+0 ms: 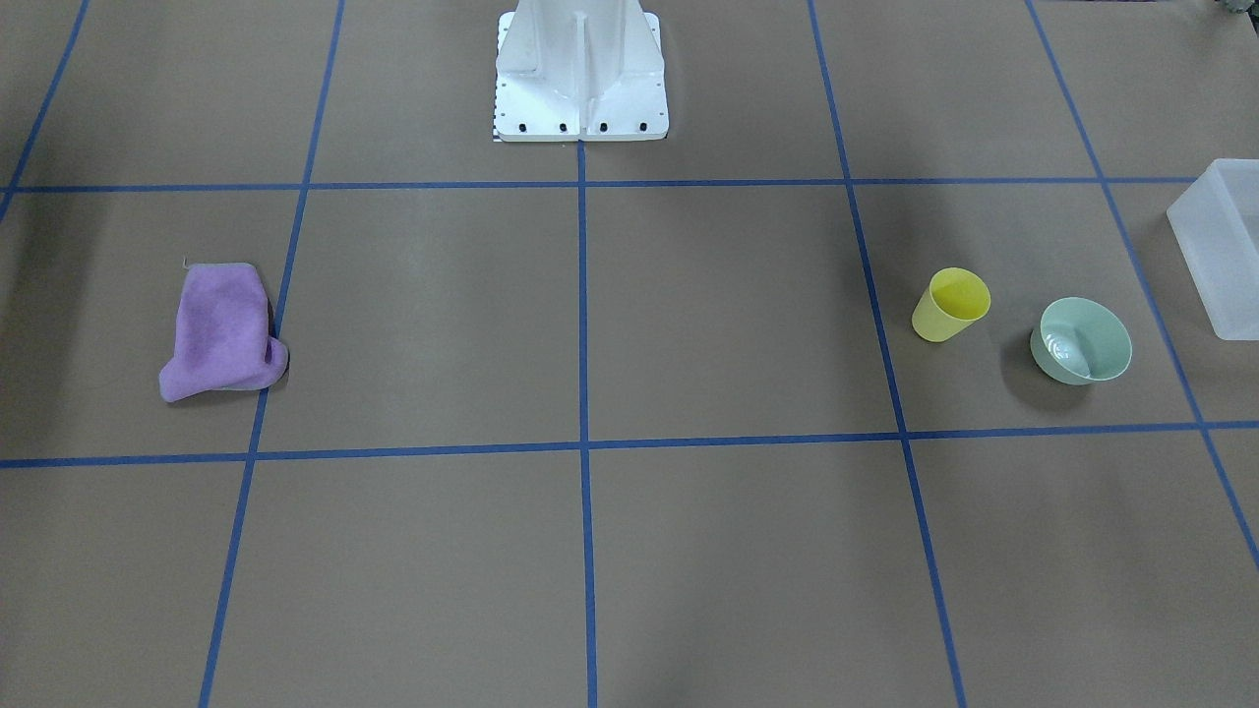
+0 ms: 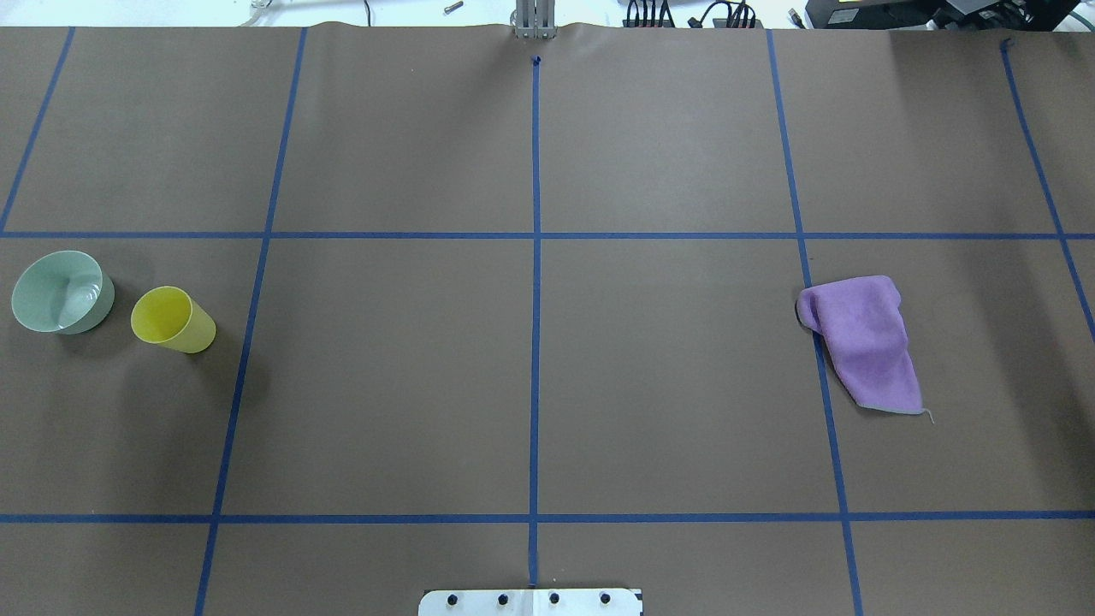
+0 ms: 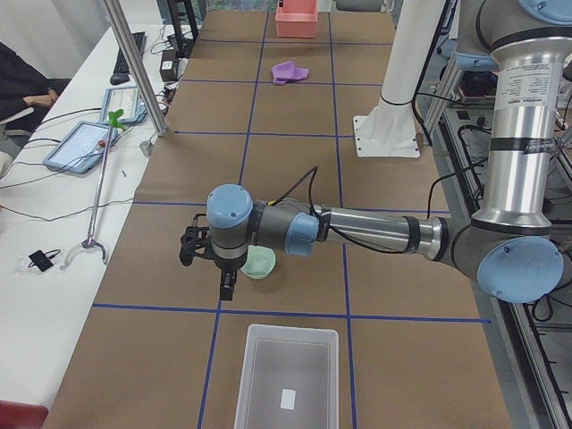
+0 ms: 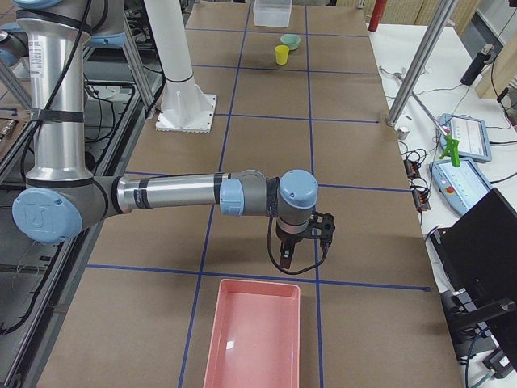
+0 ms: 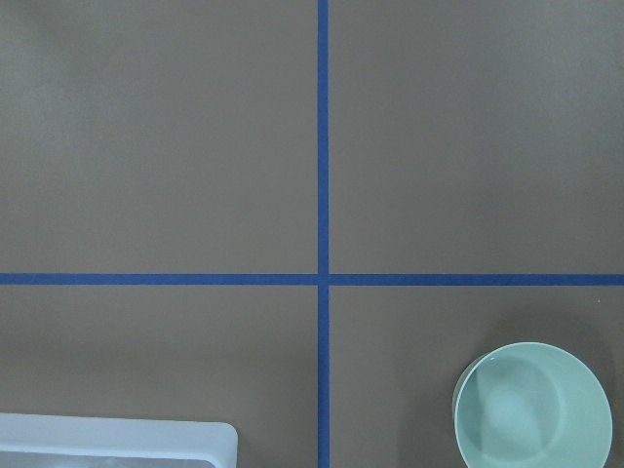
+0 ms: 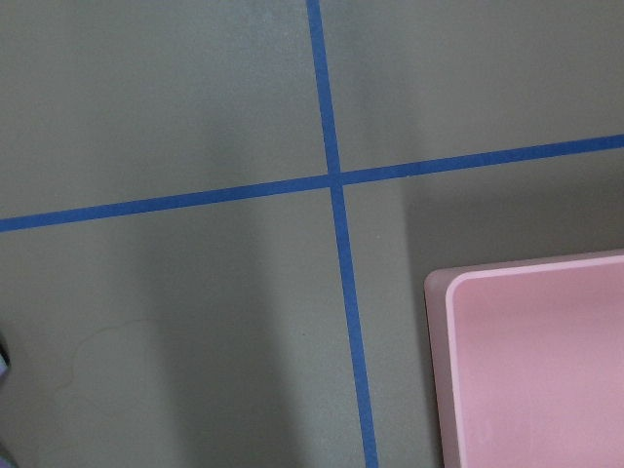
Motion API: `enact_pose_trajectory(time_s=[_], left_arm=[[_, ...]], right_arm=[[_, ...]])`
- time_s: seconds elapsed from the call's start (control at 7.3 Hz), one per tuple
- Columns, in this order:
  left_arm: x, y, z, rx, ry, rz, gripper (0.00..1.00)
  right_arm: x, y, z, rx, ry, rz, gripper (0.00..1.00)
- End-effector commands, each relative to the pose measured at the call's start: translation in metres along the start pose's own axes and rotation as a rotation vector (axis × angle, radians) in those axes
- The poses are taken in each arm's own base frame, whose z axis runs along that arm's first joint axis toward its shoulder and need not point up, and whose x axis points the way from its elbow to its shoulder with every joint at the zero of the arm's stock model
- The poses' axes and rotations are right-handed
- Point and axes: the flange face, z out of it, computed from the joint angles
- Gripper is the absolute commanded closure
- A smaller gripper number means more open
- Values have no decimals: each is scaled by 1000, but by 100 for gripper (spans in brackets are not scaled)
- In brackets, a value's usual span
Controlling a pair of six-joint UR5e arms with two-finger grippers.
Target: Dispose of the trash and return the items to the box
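The yellow cup (image 1: 950,305) stands upright on the table, also in the overhead view (image 2: 171,319). The mint-green bowl (image 1: 1082,340) sits beside it, apart from it (image 2: 62,291), and shows in the left wrist view (image 5: 531,408). The frosted white box (image 3: 288,375) stands empty at the table's left end (image 1: 1223,246). My left gripper (image 3: 227,288) hangs above the table near the bowl (image 3: 260,263), holding nothing visible. My right gripper (image 4: 284,259) hangs above the table near a pink tray (image 4: 254,335). I cannot tell whether either gripper is open or shut.
A crumpled purple cloth (image 1: 221,332) lies on my right half of the table (image 2: 864,338). The pink tray (image 6: 536,361) is empty at the right end. The white post stands at the middle of the table's long edge. Blue tape lines grid the brown surface.
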Motion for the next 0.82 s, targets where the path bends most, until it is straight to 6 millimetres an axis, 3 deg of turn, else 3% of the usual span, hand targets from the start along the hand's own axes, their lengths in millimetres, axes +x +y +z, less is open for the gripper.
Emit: enact_pose_trajectory(time_s=[0.0, 0.27, 0.55, 0.68], left_arm=[[4, -5, -3, 8, 5, 7, 1], [12, -9, -4, 10, 4, 17, 1], [24, -14, 19, -16, 10, -47, 1], [16, -15, 29, 23, 21, -110, 1]], right_arm=[[-19, -15, -17, 35, 3, -31, 0], [-13, -8, -12, 26, 0, -16, 0], [-20, -8, -17, 34, -11, -27, 0], [-23, -8, -18, 35, -20, -24, 0]])
